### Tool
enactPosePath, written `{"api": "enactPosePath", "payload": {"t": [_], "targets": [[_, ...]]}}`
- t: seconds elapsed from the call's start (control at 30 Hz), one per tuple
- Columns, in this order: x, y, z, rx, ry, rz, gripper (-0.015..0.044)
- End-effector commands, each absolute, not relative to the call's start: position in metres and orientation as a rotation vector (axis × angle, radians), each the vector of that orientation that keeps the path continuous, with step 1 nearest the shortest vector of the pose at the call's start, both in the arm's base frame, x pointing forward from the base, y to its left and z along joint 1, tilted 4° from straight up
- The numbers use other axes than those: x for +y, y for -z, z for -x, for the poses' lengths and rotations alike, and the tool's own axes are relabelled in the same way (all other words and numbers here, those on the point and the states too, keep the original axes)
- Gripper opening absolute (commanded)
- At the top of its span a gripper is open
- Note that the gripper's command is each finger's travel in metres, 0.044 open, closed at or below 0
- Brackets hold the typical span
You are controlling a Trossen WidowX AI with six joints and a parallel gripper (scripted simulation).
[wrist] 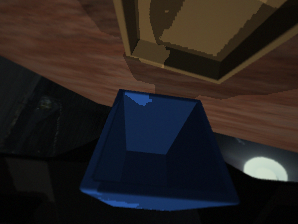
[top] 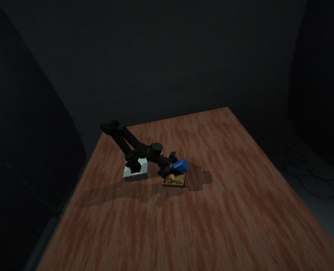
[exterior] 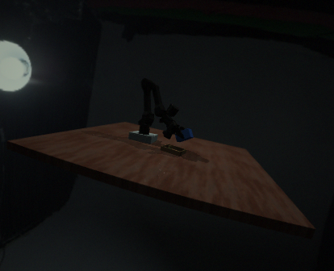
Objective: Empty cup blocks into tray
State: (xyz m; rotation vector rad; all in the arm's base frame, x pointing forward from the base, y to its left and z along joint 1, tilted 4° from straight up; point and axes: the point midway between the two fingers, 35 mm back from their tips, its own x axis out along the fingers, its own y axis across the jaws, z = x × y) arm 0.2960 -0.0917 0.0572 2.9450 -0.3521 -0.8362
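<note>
The blue cup (top: pixel 181 166) (exterior: pixel 185 135) (wrist: pixel 150 150) is held by the gripper (top: pixel 169 164) (exterior: pixel 177 134) at the far end of the black arm (top: pixel 153 152) (exterior: pixel 147 101). The gripper's fingers are clamped on the cup, and the cup sticks out past them, on the side away from the arm's base. The cup is tipped over and is held up off the wooden table (top: pixel 212 226) (exterior: pixel 164 173) (wrist: pixel 50 55). In the view from the wrist, the inside of the cup can be seen, and no blocks are seen in it.

The yellow-brown tray (top: pixel 174 185) (exterior: pixel 173 152) (wrist: pixel 172 70) sits on the table, lower than the gripper and the cup. The cup is not touching it. In the top view, a red block (top: pixel 166 182) and a green block (top: pixel 170 181) are seen in the tray, with something tan next to them that is too small to tell. The arm stands on a pale block-shaped base (top: pixel 136 177) (exterior: pixel 149 139).
</note>
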Motion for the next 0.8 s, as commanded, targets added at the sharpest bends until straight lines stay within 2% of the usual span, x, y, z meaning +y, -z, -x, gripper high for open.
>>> {"api": "enactPosePath", "payload": {"t": [0.0, 0.77], "targets": [[-0.0926, -0.0585, -0.2973, -0.402, 0.833, -3.016, 0.0], [-0.0933, -0.0555, -0.2994, -0.419, 0.676, -3.04, 0.0]]}}
